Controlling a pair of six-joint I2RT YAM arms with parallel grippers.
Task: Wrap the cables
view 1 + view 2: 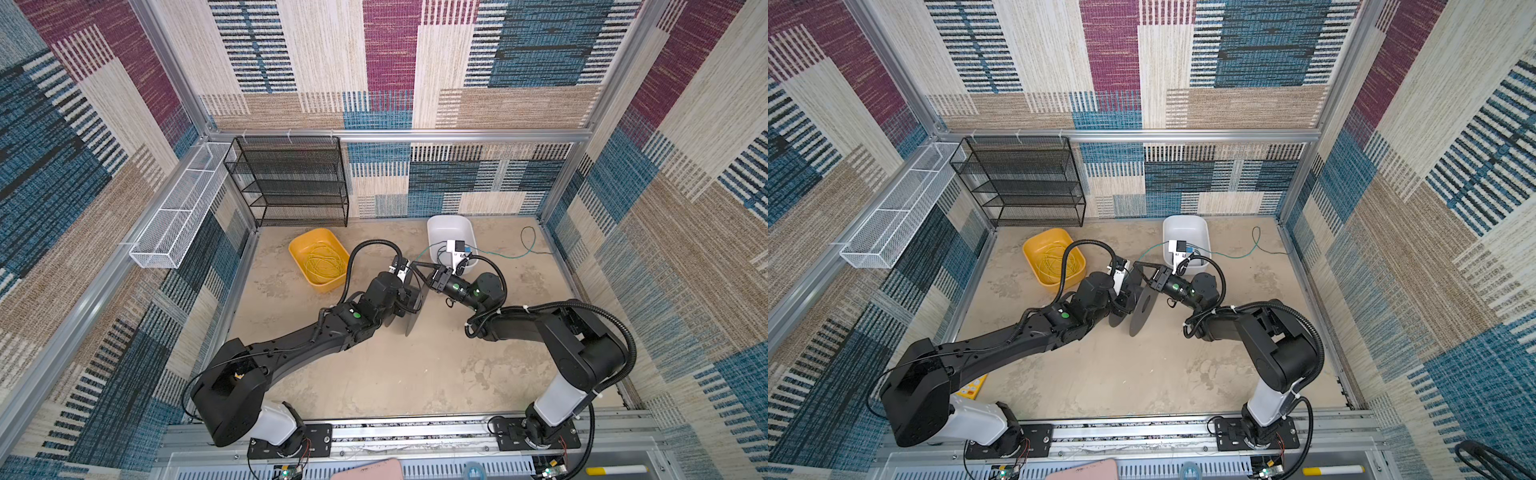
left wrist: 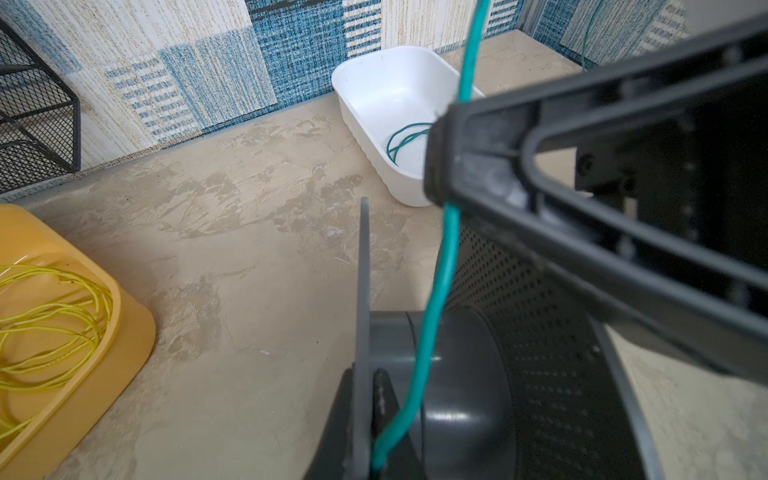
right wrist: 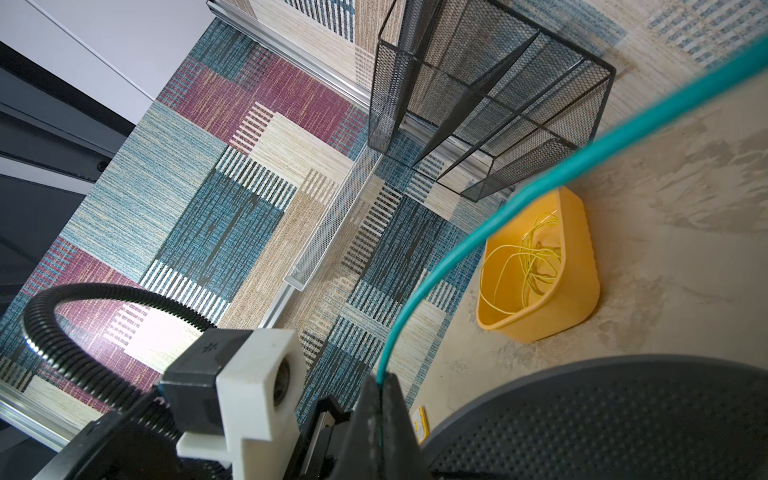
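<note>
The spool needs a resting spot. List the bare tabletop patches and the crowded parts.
Free: the front stretch between metal rail and grey plastic spool; the back gap between yellow plastic tub and white plastic tub. Crowded: the centre around the spool; thin teal cable trails back right.

The left arm (image 1: 291, 353) and right arm (image 1: 582, 345) are black, with a white shell (image 1: 272, 422) near each base. Ribbed black hoses (image 3: 104, 289) loop alongside. Round green dots (image 1: 356, 314) mark some joints.
</note>
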